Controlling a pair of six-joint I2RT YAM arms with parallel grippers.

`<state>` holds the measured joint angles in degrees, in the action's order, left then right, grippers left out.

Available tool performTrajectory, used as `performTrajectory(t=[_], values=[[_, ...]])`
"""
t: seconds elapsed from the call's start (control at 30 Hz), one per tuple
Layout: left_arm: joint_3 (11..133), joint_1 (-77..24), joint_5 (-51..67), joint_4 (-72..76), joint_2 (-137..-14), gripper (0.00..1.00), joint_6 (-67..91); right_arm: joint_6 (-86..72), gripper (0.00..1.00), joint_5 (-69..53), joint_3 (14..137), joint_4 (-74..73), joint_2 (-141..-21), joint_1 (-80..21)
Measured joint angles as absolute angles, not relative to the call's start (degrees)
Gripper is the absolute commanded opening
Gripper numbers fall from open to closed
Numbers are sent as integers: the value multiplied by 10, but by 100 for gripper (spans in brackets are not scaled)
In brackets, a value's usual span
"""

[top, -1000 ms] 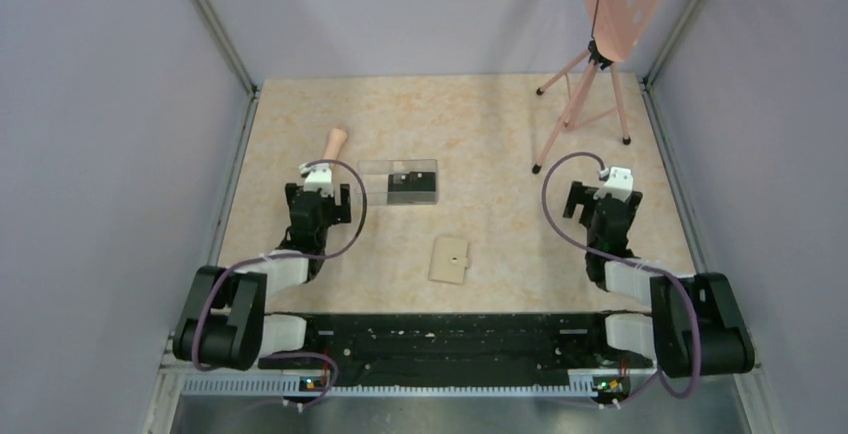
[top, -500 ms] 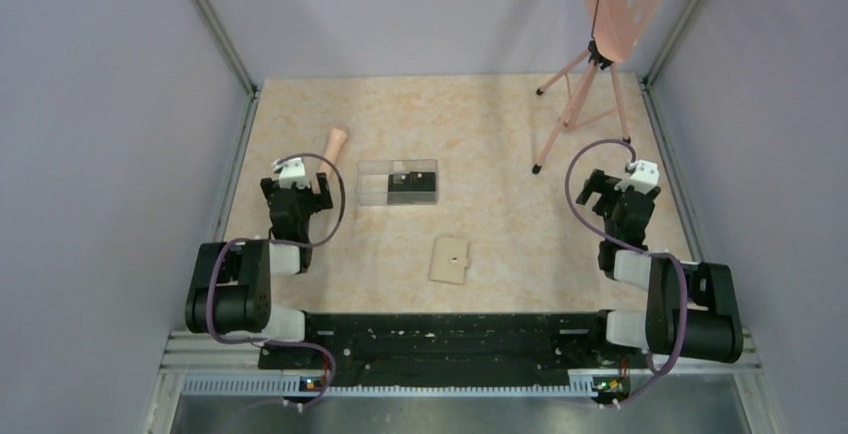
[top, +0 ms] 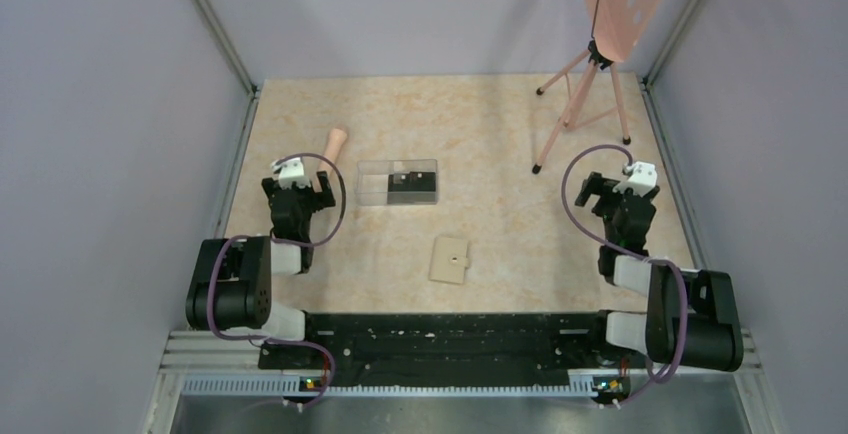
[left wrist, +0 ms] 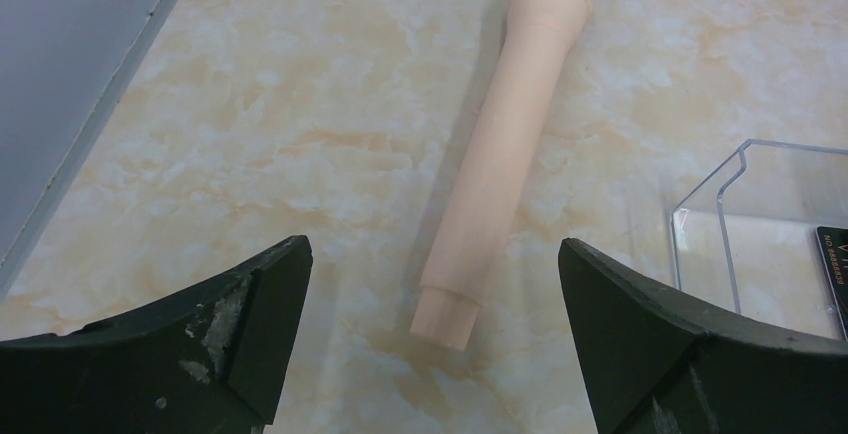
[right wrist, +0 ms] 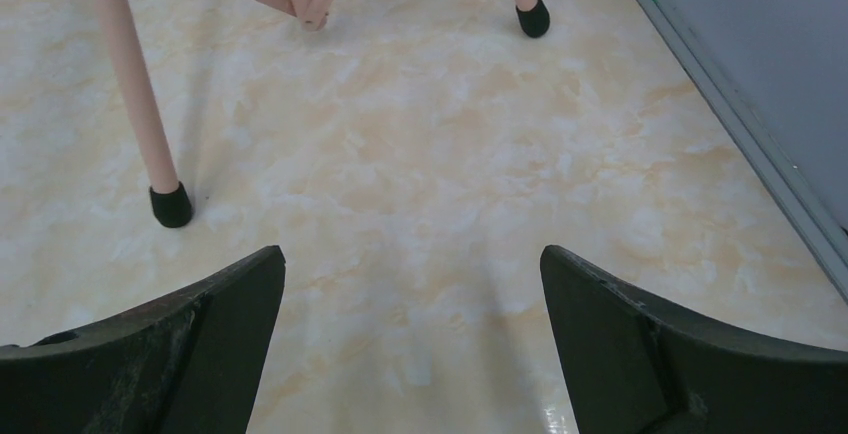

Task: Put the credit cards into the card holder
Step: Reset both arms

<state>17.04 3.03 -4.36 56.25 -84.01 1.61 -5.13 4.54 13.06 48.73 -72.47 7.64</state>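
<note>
Top external: I am holding left jaws and right jaws apart, empty. The credit cards (top: 412,188) are lying in the clear box (top: 375,182) mid-surface, the card holder (top: 450,259) toward the near edge; reaching in, I am risking shoving the box.

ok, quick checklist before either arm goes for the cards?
1. Left jaws open and empty: ok.
2. Right jaws open and empty: ok.
3. Credit cards located: ok, black, inside the clear box; how many, cannot tell.
4. Card holder open to take cards: not ok, it lies folded shut on the table, clasp side up.
5. Pink handle clear of the box: ok, beside it and apart.
6. Tripod clear of the right jaws: ok, its legs stand ahead, not touching.
</note>
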Motion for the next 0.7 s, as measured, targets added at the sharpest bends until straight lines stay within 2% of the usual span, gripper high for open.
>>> performTrajectory(t=[0.17,0.27,0.37,0.7], values=[[170,30,-44,566,-840,99,16,-59,99,31,116,517,-732,49],[170,30,-44,566,-840,99,16,-51,99,41,112,601,-799,27],[170,30,-44,566,-841,99,16,-40,99,65,104,616,-834,0],[170,30,-44,566,-841,99,16,-25,99,90,102,653,-834,-11]])
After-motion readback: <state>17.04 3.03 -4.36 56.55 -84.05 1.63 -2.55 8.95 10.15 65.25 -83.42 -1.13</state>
